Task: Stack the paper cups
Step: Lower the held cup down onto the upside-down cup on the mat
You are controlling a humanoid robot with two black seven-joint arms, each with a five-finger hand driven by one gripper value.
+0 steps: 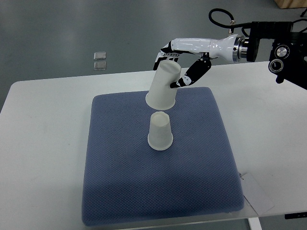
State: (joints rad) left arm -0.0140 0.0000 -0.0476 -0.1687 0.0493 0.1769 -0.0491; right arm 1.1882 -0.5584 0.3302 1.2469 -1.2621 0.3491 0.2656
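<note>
Cups first: I see one paper cup (pixel 159 132) standing upside down on the blue mat (pixel 120 191), and a second cup (pixel 163 86) held above and just behind it, mouth down and tilted. The right hand (pixel 178 64) pinches that raised cup near its closed end, fingers (pixel 165 50) curled over the far side and thumb (pixel 193 74) pressed against the near side. The fingertips are hidden behind the cup, so I cannot make out how many touch it. The mat lies on the white counter (pixel 43 134). Two small clear squares (pixel 100 60) lie on the floor beyond; I cannot tell what they are.
</note>
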